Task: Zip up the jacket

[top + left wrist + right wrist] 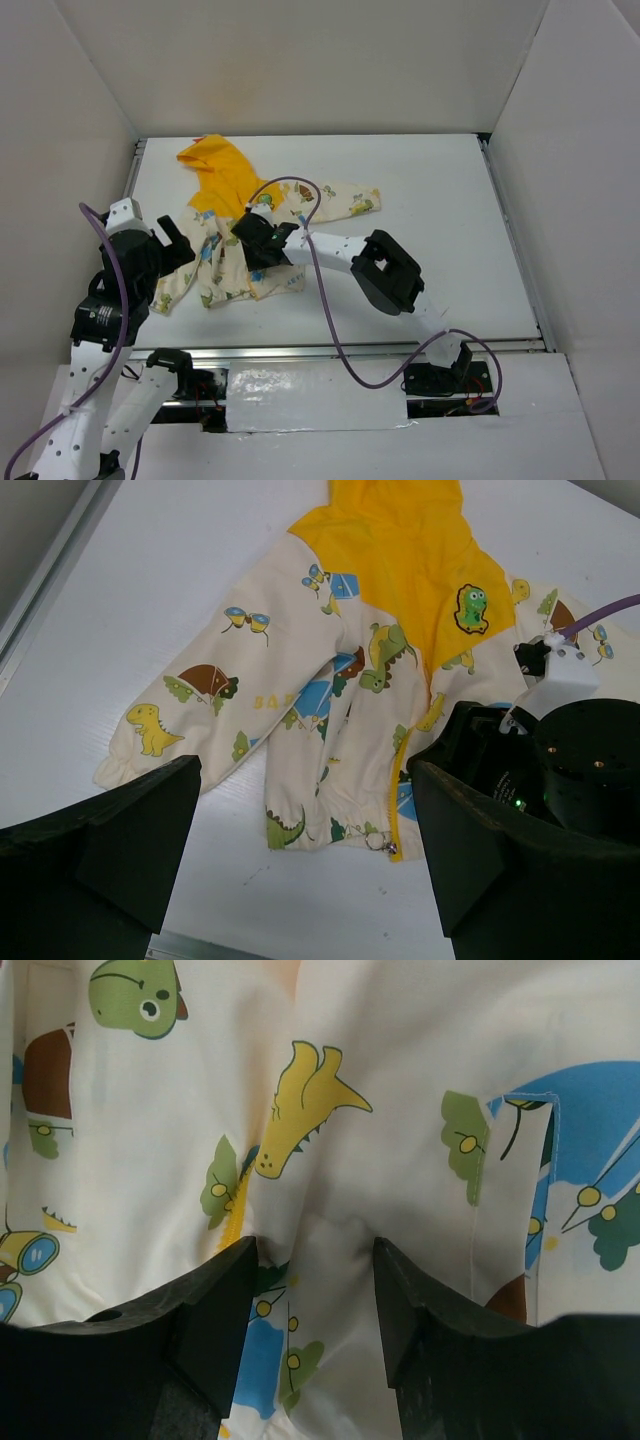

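The jacket (240,215) lies flat on the white table, its yellow hood (212,165) at the far left and its cream dinosaur-print body towards me. In the left wrist view the jacket (300,630) shows a green chest patch (470,608) and a yellow zipper (400,800). The slider and ring pull (378,840) sit at the hem. My left gripper (178,245) hovers wide open and empty by the hem and left sleeve (160,725). My right gripper (255,243) rests on the jacket's front, fingers apart. A raised fold of fabric (330,1230) stands between the tips.
White walls enclose the table on three sides. A metal rail (350,347) runs along the near edge. A purple cable (320,290) loops over the right arm, whose elbow (390,270) hangs over the table's middle.
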{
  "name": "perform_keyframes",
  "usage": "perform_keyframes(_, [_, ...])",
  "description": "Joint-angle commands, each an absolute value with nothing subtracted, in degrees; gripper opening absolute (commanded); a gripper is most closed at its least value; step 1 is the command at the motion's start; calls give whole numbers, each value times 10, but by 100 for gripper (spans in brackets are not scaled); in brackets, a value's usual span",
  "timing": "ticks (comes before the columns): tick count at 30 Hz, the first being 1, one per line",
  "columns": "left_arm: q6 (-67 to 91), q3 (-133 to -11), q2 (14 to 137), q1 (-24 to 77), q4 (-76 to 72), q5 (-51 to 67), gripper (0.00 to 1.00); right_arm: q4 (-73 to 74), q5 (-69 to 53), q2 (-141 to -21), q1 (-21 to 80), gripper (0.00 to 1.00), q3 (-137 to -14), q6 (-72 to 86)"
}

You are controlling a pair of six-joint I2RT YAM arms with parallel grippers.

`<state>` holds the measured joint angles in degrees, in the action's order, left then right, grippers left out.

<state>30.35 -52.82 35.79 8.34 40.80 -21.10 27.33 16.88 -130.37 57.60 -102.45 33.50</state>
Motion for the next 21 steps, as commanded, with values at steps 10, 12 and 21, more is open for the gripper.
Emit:
perform_keyframes(10, [298, -526, 353, 80, 385, -198, 99, 234, 150, -1288, 576, 33, -1027, 364])
perform_keyframes(12, [298, -526, 353, 81, 385, -197, 99, 236, 158, -1285, 577, 23, -1031, 365])
perform_keyframes(21, [295, -524, 361, 81, 383, -187, 99, 242, 208, -1198, 575, 0, -990, 346])
